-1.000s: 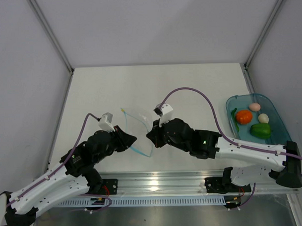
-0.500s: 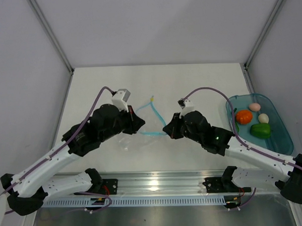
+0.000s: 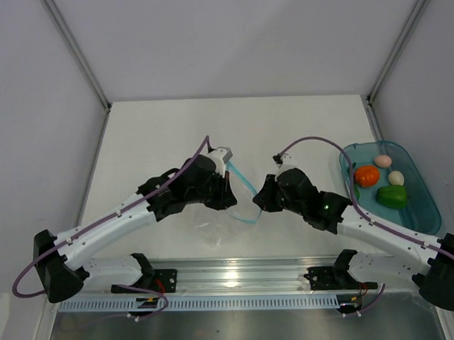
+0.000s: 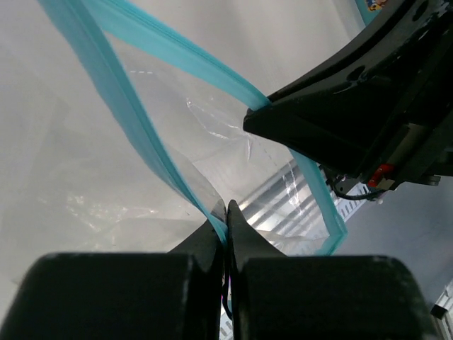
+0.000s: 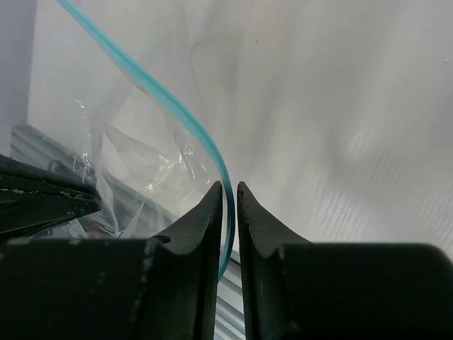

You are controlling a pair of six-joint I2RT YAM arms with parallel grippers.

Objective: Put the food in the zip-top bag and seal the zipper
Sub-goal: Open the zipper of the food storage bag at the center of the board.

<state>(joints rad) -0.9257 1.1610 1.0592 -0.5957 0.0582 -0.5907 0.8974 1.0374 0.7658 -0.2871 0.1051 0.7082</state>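
Note:
The clear zip-top bag [image 3: 214, 229] hangs between my two grippers above the table's near middle. Its teal-blue zipper [image 3: 245, 184] loops between them, with the mouth apart. My left gripper [image 3: 229, 198] is shut on one zipper lip, as the left wrist view [image 4: 226, 209] shows. My right gripper [image 3: 259, 202] is slightly open around the other lip, with the strip loose between its fingertips in the right wrist view [image 5: 228, 188]. The food lies in the teal tray [image 3: 422, 200] at the right: an orange-red round one [image 3: 367, 175], a green pepper [image 3: 392, 196] and two pale eggs [image 3: 382, 161] [image 3: 396, 177].
The tray sits against the table's right edge, beyond my right arm. An aluminium rail [image 3: 238, 278] runs along the near edge under both arms. White walls enclose the table on the left, back and right.
My left gripper has swung right, carrying its zipper lip along. The bag's mouth has narrowed and the bag body now hangs lower between the grippers.

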